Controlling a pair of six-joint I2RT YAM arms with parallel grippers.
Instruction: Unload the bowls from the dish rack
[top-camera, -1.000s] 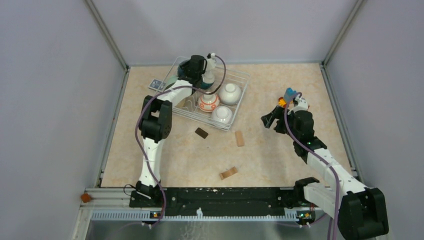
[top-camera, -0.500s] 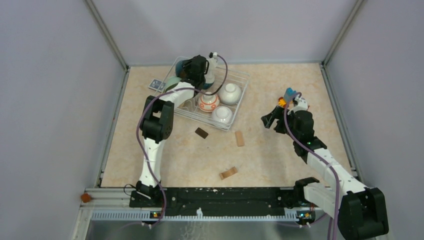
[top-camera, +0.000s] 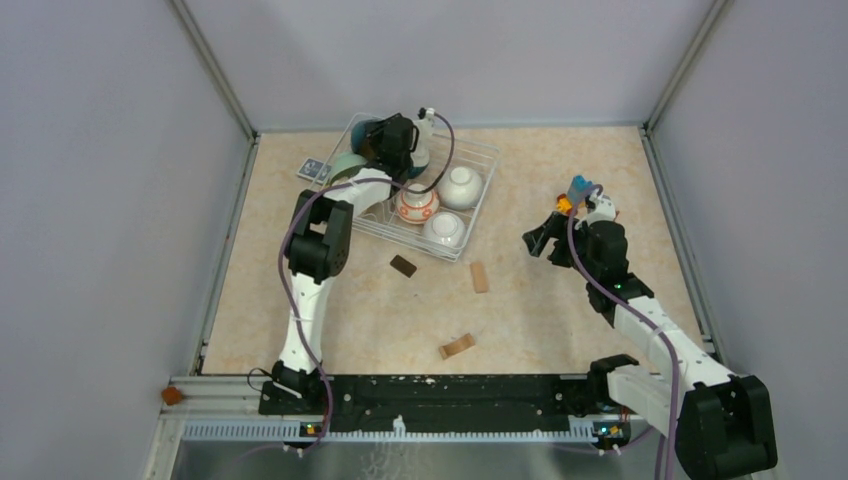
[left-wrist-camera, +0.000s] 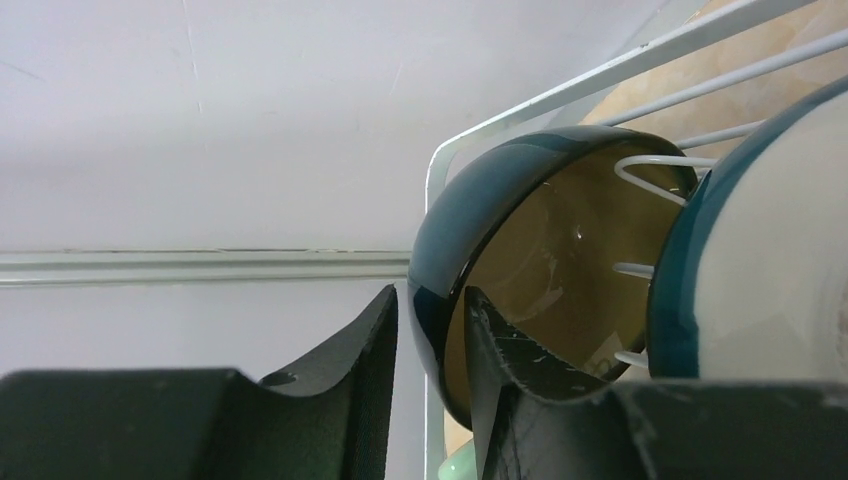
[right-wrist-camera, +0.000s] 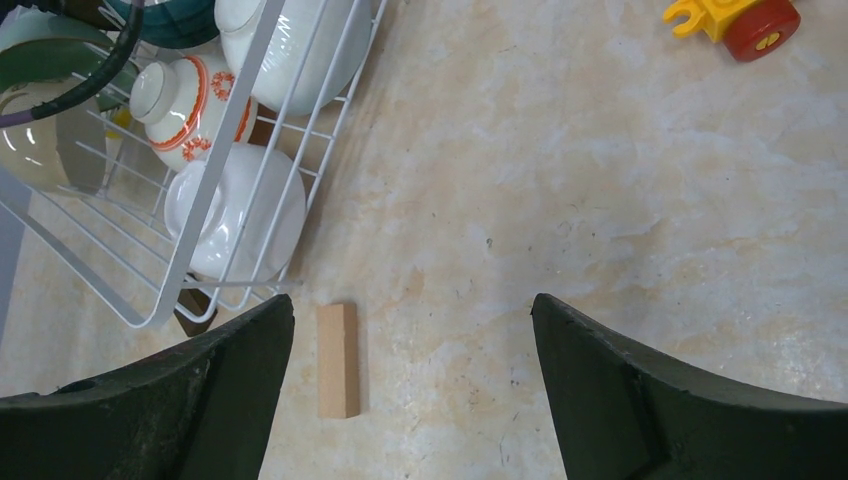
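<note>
The white wire dish rack (top-camera: 472, 144) stands at the back left. My left gripper (top-camera: 388, 140) is at its back left corner, closing on the rim of a dark teal bowl with a brown lining (left-wrist-camera: 560, 260). One finger is inside the bowl and one outside (left-wrist-camera: 430, 290). A teal-and-white bowl (left-wrist-camera: 760, 250) stands right beside it. Also in the rack are an orange-patterned bowl (top-camera: 417, 204), two white bowls (top-camera: 460, 187) (top-camera: 444, 229) and a pale green bowl (top-camera: 347, 163). My right gripper (top-camera: 540, 238) is open and empty above the bare table (right-wrist-camera: 412, 300).
A light wooden block (top-camera: 480, 277) lies just right of the rack's near corner and shows in the right wrist view (right-wrist-camera: 338, 360). Another wooden block (top-camera: 457, 346) and a dark one (top-camera: 403, 265) lie nearer. A blue card (top-camera: 313, 169) lies left of the rack. A toy (top-camera: 578, 192) lies right.
My left arm has shifted slightly, and its gripper has moved a little right along the rack's back corner. The right arm has not moved.
</note>
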